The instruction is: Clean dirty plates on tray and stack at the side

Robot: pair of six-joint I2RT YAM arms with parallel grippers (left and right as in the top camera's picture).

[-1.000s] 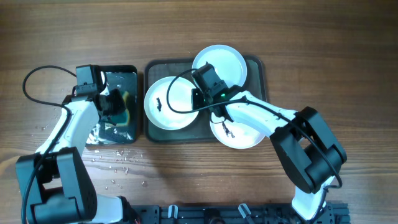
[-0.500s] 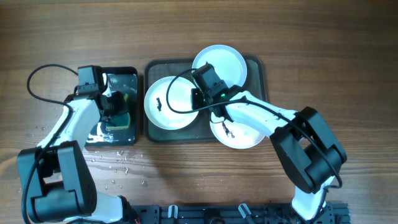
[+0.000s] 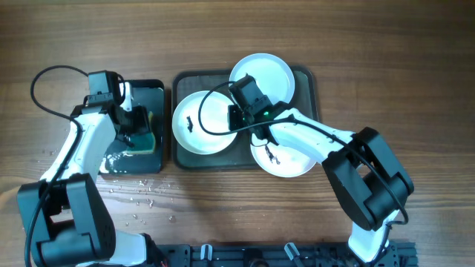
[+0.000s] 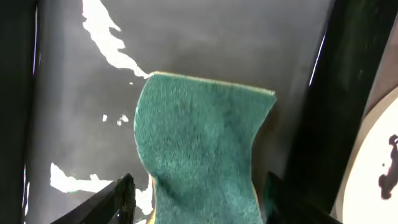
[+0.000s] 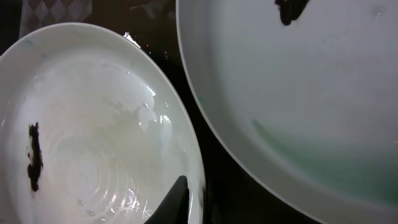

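Just left of tray (image 3: 189, 80) on droplet-spotted wooden table (image 3: 371, 44): black tray (image 3: 156, 95), sponge (image 4: 199, 155) within parted left gripper (image 4: 196, 196); right gripper (image 3: 252, 126) shut.

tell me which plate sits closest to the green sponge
The white plate at the left end of the tray, next to the black tray holding the green sponge. The other two plates lie farther right.

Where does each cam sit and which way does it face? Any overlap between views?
Overhead: fixed above the table, facing straight down; left arm, right arm, tray and three plates in view.
Left wrist: faces down at the sponge on the black tray; its fingers flank the sponge.
Right wrist: close above two smudged plates; one fingertip shows at the bottom.
Shared: overhead and left wrist both show the sponge.
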